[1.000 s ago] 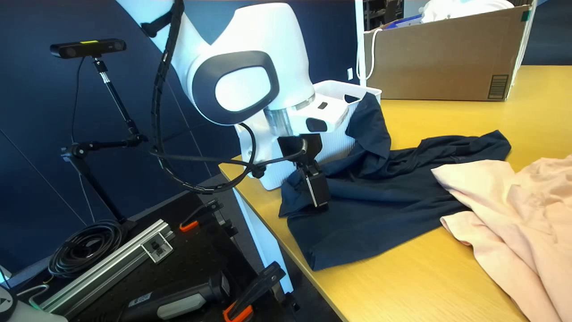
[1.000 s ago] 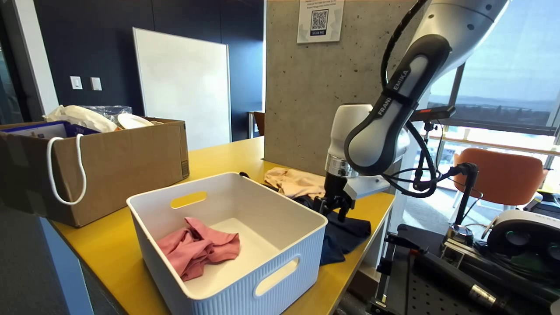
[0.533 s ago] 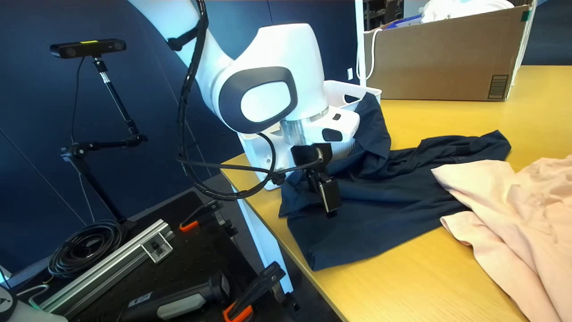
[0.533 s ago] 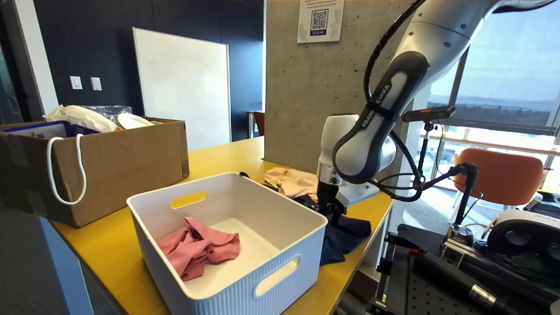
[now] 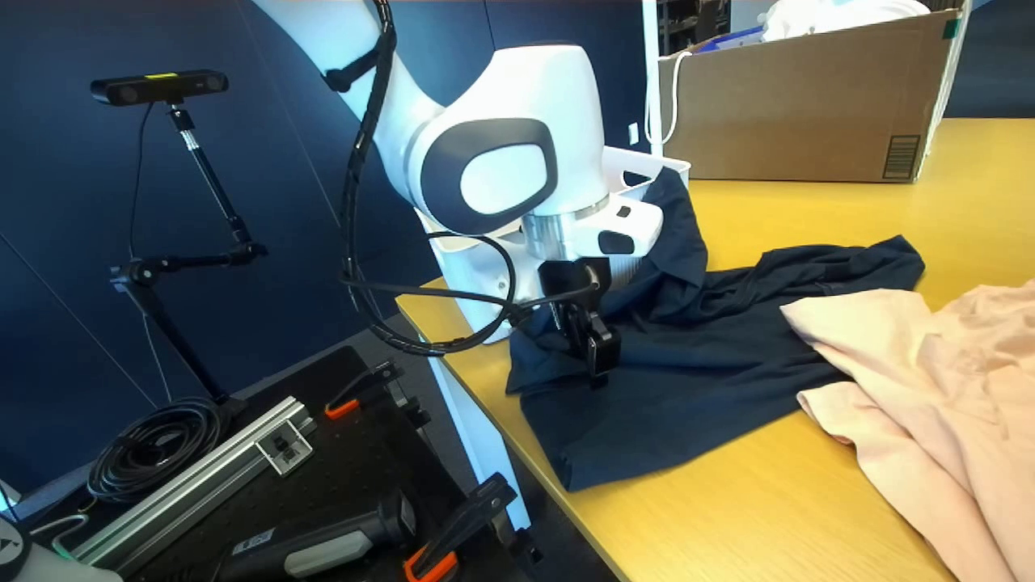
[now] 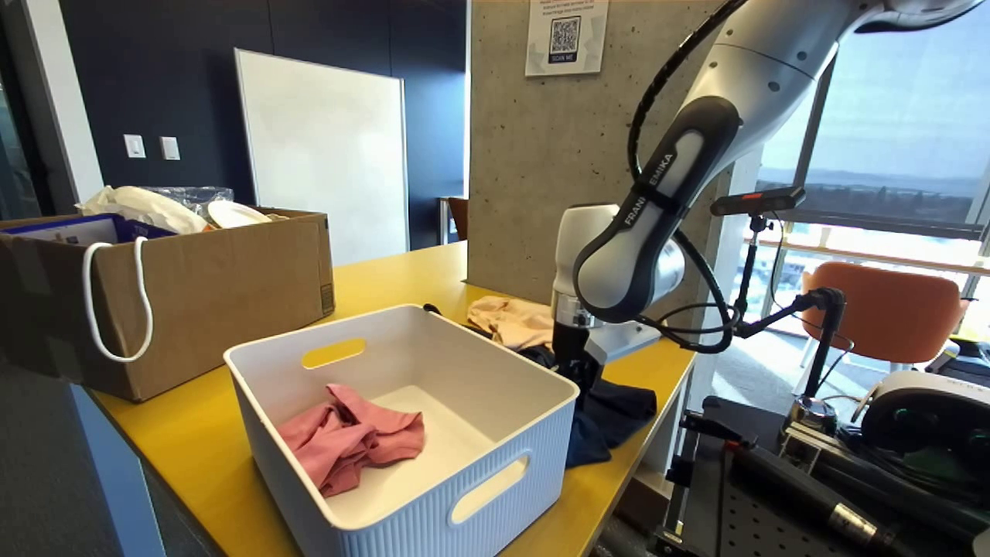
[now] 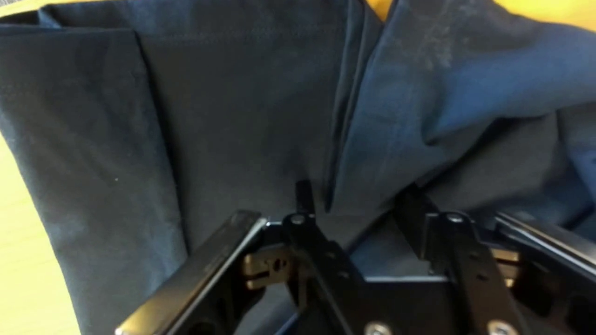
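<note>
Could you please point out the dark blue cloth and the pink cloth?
Dark blue cloth [image 5: 699, 360]: in an exterior view, on its middle.
Pink cloth [image 6: 360, 439]: in an exterior view, its crumpled middle.

The place appears to be a robotics lab within an office. Both exterior views show a jointed robot arm [image 6: 700, 139] and a camera [image 5: 159, 86] on a stand [image 5: 194, 261]; a black worktop [image 6: 756, 514] with rows of holes, a clamp [image 5: 465, 521] and a coil of cable [image 5: 117, 458] suit a lab. In an exterior view, a whiteboard [image 6: 325, 166], an orange chair [image 6: 882, 313], a wide window [image 6: 905, 131] and a printed sign [image 6: 564, 37] on a concrete pillar [image 6: 534, 193] suggest an office.
</note>
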Motion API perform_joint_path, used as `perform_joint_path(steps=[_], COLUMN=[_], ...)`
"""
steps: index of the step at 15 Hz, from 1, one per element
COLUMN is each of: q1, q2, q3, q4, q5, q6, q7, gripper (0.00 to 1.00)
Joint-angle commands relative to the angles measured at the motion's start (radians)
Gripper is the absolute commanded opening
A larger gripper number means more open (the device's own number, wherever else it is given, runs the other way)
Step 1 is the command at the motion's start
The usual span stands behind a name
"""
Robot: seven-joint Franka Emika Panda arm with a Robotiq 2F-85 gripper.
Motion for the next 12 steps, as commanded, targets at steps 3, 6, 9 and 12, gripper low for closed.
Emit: perform_joint_path(steps=[3, 6, 9, 12], q1=[0.011, 0.014, 0.013, 0.016], q2=[0.017, 0.011, -0.057, -0.161], q3=[-0.010, -0.016, -0.029, -0.047], q4=[0.044, 0.049, 0.009, -0.051], q5=[0.029, 0.031, 0.042, 0.045], q6=[-0.046, -0.068, -0.128, -0.241], q7=[-0.027, -0.012, 0.010, 0.032], gripper=[0.05, 0.00, 0.01, 0.01])
